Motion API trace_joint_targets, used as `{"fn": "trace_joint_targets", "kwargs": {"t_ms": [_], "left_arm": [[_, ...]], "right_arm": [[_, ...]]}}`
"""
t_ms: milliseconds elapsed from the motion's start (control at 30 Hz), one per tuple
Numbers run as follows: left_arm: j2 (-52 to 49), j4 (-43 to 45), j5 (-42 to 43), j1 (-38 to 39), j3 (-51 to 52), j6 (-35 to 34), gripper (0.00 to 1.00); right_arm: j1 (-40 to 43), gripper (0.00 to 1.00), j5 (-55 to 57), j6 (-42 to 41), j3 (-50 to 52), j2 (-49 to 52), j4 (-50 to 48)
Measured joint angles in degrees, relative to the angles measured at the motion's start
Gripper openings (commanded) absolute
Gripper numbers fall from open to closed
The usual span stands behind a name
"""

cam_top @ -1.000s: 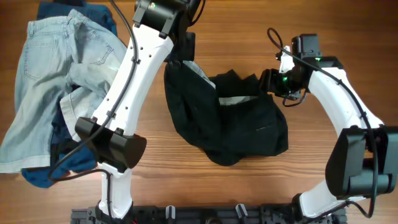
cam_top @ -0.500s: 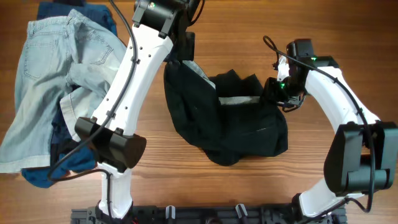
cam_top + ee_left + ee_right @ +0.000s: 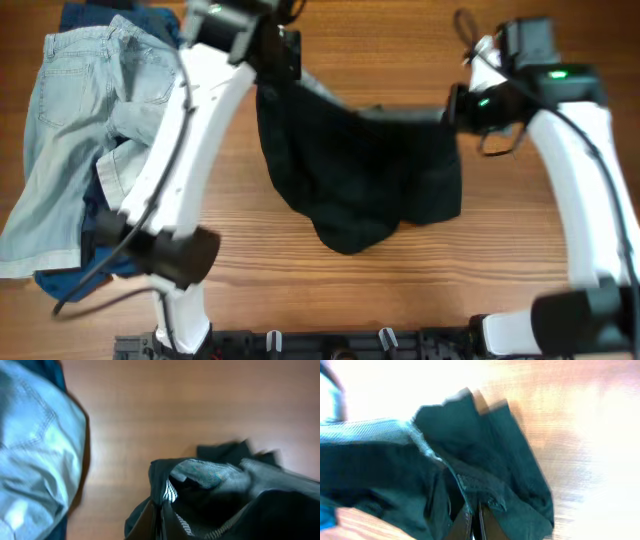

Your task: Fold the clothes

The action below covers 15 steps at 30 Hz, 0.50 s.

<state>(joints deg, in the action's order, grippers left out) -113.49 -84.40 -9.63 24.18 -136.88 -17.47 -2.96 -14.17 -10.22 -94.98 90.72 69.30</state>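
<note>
The black shorts [image 3: 360, 180] hang lifted over the middle of the table, stretched between both arms. My left gripper [image 3: 285, 70] is shut on their left waistband corner; in the left wrist view the jaws [image 3: 161, 520] pinch the black fabric, with pale lining [image 3: 205, 472] showing inside. Over on the right, my right gripper [image 3: 455, 105] is shut on the other waistband corner, and the right wrist view shows its jaws [image 3: 474, 520] closed on a fold of the shorts [image 3: 485, 465]. The shorts' lower part sags toward the table.
A heap of light-blue denim [image 3: 80, 130] with dark-blue pieces [image 3: 70, 275] under it lies at the left side, also seen as denim [image 3: 35, 460] in the left wrist view. Bare wooden table [image 3: 420, 290] lies in front of the shorts.
My right gripper has closed on the shorts' right edge and risen toward the far right. The left arm has lifted too, and the shorts are now stretched out between them.
</note>
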Motion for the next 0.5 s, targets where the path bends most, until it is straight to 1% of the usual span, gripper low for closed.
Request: {"fn": "trace_joint_targets", "kwargs": {"t_ms": [67, 133, 167, 233, 367, 500], "left_arm": [[7.4, 1.8, 0.0, -0.1, -0.1, 0.0, 0.04], [13.0, 2.7, 0.0, -0.1, -0.7, 0.0, 0.04], [16.3, 3.3, 0.0, -0.1, -0.9, 0.0, 0.04], [23.0, 3.8, 0.0, -0.2, -1.4, 0.0, 0.04], [30.9, 4.4, 0.0, -0.2, -1.5, 0.0, 0.04], [35.6, 4.7, 0.1, -0.2, -1.5, 0.0, 0.04]], "right_arm": [[0.0, 0.04, 2.1, 0.0, -9.2, -4.0, 4.3], [0.0, 0.04, 3.0, 0.0, -14.4, -5.7, 7.8], [0.0, 0.04, 3.6, 0.0, -18.8, -6.5, 10.3], [0.0, 0.04, 4.1, 0.0, -23.3, -7.5, 12.7], [0.0, 0.04, 5.5, -0.1, -30.3, -9.4, 17.1], [0.0, 0.04, 7.1, -1.8, -38.1, -13.4, 20.3]]}}
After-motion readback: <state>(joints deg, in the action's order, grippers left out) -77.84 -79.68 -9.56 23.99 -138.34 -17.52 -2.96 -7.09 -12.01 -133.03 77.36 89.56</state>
